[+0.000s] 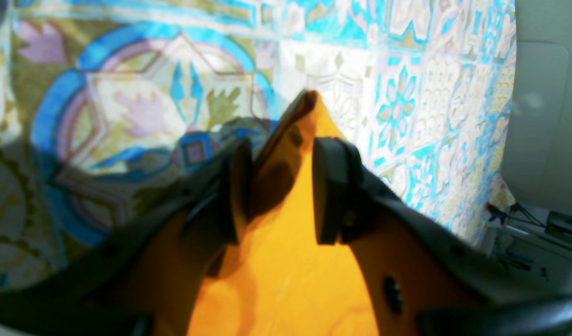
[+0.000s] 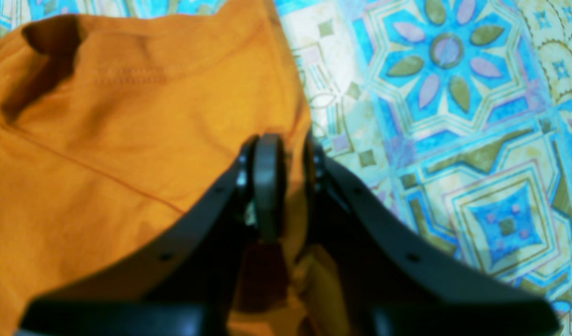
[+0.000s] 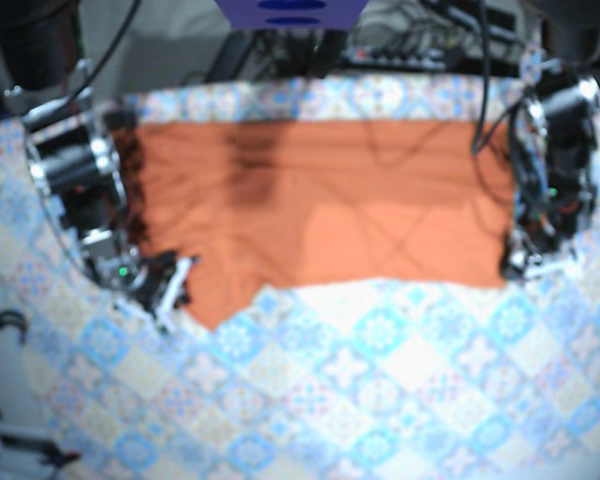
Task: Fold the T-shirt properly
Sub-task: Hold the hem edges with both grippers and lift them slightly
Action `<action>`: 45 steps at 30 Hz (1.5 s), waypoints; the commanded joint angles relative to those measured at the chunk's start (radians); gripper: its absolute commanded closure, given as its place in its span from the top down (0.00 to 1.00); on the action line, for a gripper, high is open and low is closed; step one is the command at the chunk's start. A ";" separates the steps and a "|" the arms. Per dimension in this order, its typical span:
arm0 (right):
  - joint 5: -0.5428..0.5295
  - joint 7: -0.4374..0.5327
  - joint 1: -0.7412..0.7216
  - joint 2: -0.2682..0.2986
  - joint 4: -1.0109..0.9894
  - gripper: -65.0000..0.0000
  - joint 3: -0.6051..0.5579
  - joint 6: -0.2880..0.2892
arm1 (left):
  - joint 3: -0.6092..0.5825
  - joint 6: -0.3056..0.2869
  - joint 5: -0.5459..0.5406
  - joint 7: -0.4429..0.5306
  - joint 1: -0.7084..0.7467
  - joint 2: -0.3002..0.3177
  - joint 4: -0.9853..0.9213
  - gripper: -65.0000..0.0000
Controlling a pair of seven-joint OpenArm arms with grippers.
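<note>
The orange T-shirt (image 3: 320, 200) lies spread across the far half of the table, with a flap hanging toward the front at its left. My right gripper (image 3: 168, 285) is at the shirt's front left corner. In the right wrist view it (image 2: 290, 182) is shut on the shirt's edge (image 2: 127, 116), and a seam and hem show to the left. My left gripper (image 3: 525, 262) is at the shirt's front right corner. In the left wrist view it (image 1: 281, 186) pinches a raised orange fold (image 1: 286, 261) whose tip pokes out past the fingers.
A blue and cream patterned tablecloth (image 3: 380, 380) covers the table. Cables and equipment (image 3: 420, 40) crowd the back edge, and a loose cable (image 3: 5, 330) lies at the left edge. A grey panel (image 1: 547, 116) and gear stand beyond the cloth's edge in the left wrist view.
</note>
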State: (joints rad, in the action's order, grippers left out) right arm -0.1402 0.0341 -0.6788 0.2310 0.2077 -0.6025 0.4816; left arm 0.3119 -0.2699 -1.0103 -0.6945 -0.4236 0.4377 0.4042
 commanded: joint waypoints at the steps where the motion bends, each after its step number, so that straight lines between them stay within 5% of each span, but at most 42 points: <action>1: -0.005 0.002 -0.026 0.006 0.009 0.13 -0.001 0.004 | -0.003 0.019 0.025 -0.009 -0.011 -0.001 0.005 0.33; 5: -0.005 0.002 -0.026 0.006 0.009 0.13 -0.001 0.004 | -0.003 0.019 0.055 -0.009 -0.016 -0.010 0.005 0.29; 11: -0.005 0.002 -0.026 0.006 0.009 0.13 0.000 0.004 | -0.003 0.021 0.069 -0.009 -0.016 -0.012 0.005 0.00; 21: -0.005 0.002 -0.026 0.006 0.011 0.13 0.002 0.004 | -0.003 0.021 0.167 -0.011 -0.013 -0.012 0.025 0.00; 40: -0.012 -0.007 0.086 0.038 0.238 0.07 0.010 -0.001 | -0.003 0.016 0.338 -0.087 0.207 0.013 0.591 0.00; 45: -0.011 -0.075 0.150 0.074 0.402 0.07 0.169 -0.001 | -0.007 0.014 0.338 -0.087 0.230 0.033 0.648 0.00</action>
State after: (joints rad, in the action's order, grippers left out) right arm -0.1314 -0.0826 -0.4915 0.2893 0.5919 -0.4400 0.4847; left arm 0.2989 -0.2523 -0.6655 -0.7986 -0.1783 0.4366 1.0332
